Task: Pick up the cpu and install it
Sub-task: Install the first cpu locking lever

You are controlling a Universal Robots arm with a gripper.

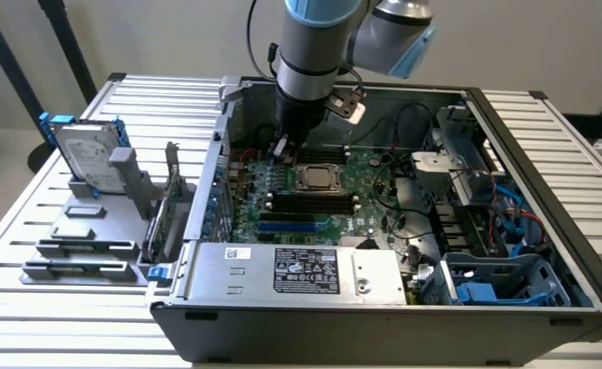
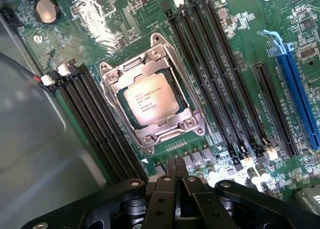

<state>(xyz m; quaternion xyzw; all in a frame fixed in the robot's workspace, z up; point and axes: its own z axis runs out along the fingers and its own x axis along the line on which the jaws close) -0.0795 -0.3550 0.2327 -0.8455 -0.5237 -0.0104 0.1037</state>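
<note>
Holder blocks [image 1: 85, 246] in matte grey sit at the exterior view's left on my slatted table [image 1: 34, 307], and a silver hard drive [image 1: 88, 157] with blue brackets stands upright in the far one. Just right of them I see the open computer case [image 1: 383, 323], its near wall carrying the power supply [image 1: 295, 270] with a white label. Moving right into the case, the green motherboard [image 1: 383, 173] lies flat, with black memory slots [image 1: 311, 204] and a blue expansion slot [image 1: 295, 227] toward its near side. The arm [image 1: 316, 46] comes down from the far side over the board, and the gripper [image 1: 280, 148] hangs just above it, a little to the left of the socket. The cpu [image 1: 319, 177] lies flat in the socket, its shiny metal top up, ringed by the silver socket frame [image 2: 152, 51]. In the wrist view I see the cpu [image 2: 150, 101] seated square inside that frame, apart from the gripper [image 2: 176, 176], whose black fingers [image 2: 170, 169] are pressed together with nothing between them. Further right, black cables [image 1: 404, 223] and a drive cage [image 1: 496, 280] with blue clips fill the case's right end.
</note>
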